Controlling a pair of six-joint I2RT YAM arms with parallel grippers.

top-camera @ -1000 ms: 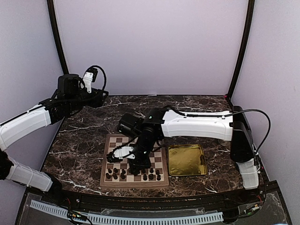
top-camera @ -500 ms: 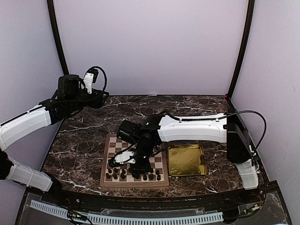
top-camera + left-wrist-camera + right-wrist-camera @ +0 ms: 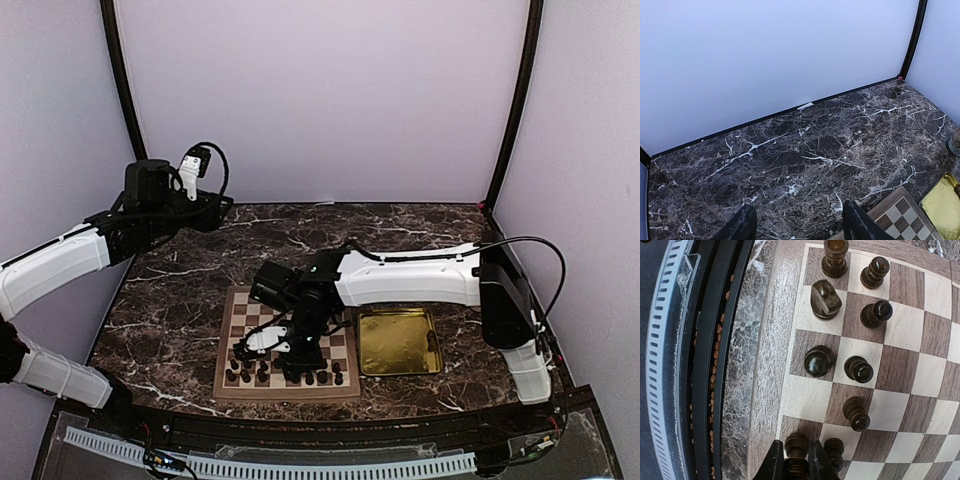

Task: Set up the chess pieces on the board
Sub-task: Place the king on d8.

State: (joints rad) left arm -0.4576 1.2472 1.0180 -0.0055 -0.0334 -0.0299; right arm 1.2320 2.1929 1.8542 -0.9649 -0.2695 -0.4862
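One marble tabletop point(image 3: 180, 290) carries one board point(image 3: 240, 305) at its near edge, with one gold tray point(image 3: 400, 342) just right of it. There are two grippers. The left gripper point(image 3: 797, 227) is spread wide and empty over the far-left corner. The right gripper point(image 3: 796, 465) pinches one held piece point(image 3: 796, 444) at the board's near edge. Nine chess pieces point(image 3: 819, 361) show in the right wrist view.

One chess piece point(image 3: 796, 452) is seen between the jaws of the right gripper point(image 3: 796, 465), at an edge-row square of the board point(image 3: 900, 370). A second piece point(image 3: 833, 447) is placed just to the right of the jaws, and other chess pieces point(image 3: 858, 369) are ranged in two rows ahead of them. Ahead of the jaws of the left gripper point(image 3: 800, 227) the table point(image 3: 815, 150) is spread, with the board's corner and the tray point(image 3: 942, 205) set off to their right.
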